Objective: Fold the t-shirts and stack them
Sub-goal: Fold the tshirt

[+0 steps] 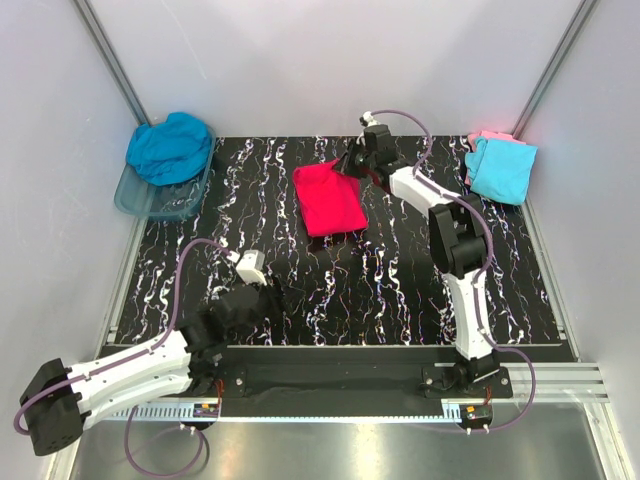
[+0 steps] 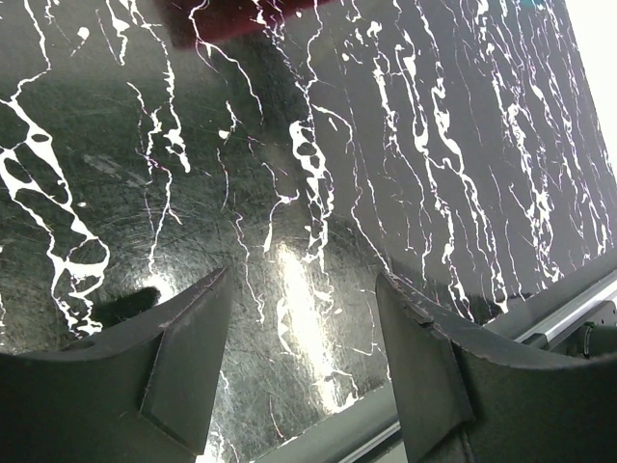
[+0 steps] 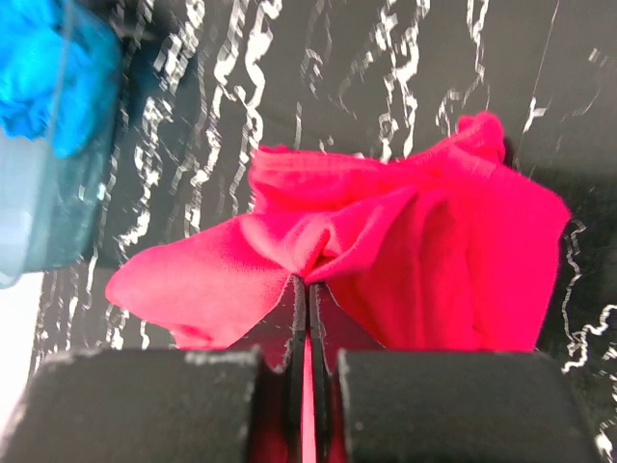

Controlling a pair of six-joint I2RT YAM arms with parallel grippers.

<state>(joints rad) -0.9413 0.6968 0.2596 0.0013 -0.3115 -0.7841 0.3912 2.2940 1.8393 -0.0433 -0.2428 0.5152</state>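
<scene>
Right wrist view: the right gripper [image 3: 307,286] is pinched tight on a fold of the red shirt [image 3: 415,260], which lies toward the middle of the bench's [image 2: 463,145] far edge. The left gripper [image 2: 301,289] hangs wide and empty over the near left. A teal shirt [image 1: 170,147] fills the tub [image 1: 137,200] at the far left corner. At the far right corner, a cyan shirt [image 1: 503,172] lies on a pink shirt [image 1: 487,135].

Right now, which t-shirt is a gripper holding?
The pink-red t-shirt, pinched by the right gripper. The teal t-shirt fills the tub; cyan t-shirt and pale pink t-shirt lie far right.
</scene>
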